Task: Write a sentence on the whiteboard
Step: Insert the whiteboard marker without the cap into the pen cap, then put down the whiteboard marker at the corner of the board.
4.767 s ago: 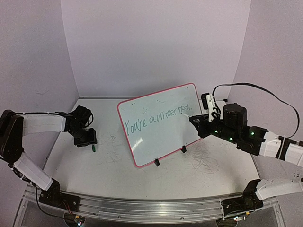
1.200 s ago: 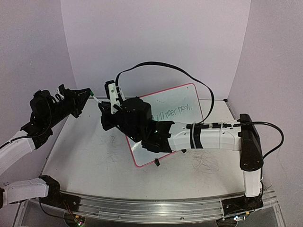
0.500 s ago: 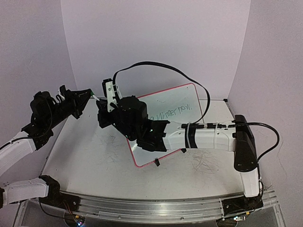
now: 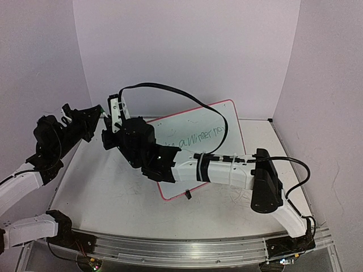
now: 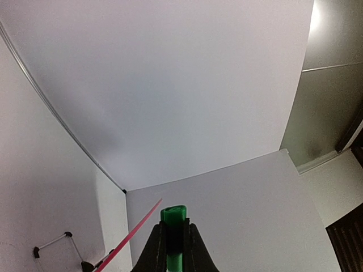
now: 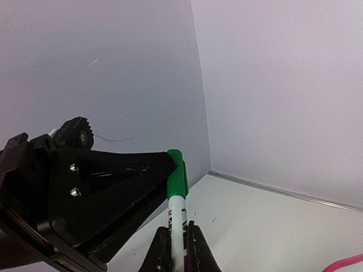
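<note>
Left wrist view: my left pincer [image 5: 173, 241] is clamped on a green cap [image 5: 173, 218], with a thin pink strip of frame just left of it. In the right wrist view that cap sits on the tip of a white marker [image 6: 177, 218]. My right pincer [image 6: 177, 243] is clamped on the marker's barrel, so the two pincers meet end to end, raised above the left of the surface [image 4: 96, 187]. The barrel carries red and black print, too small for me to read.

Further right in the overhead view, the whiteboard [image 4: 212, 116] stands tilted at the middle of the surface, one black clip foot [image 4: 187, 195] showing. The right arm crosses in front of it. Of the sentence [image 4: 195, 137] I can read "a winner" and a word starting "no" — the arm hides the start and the cable crosses the end.
</note>
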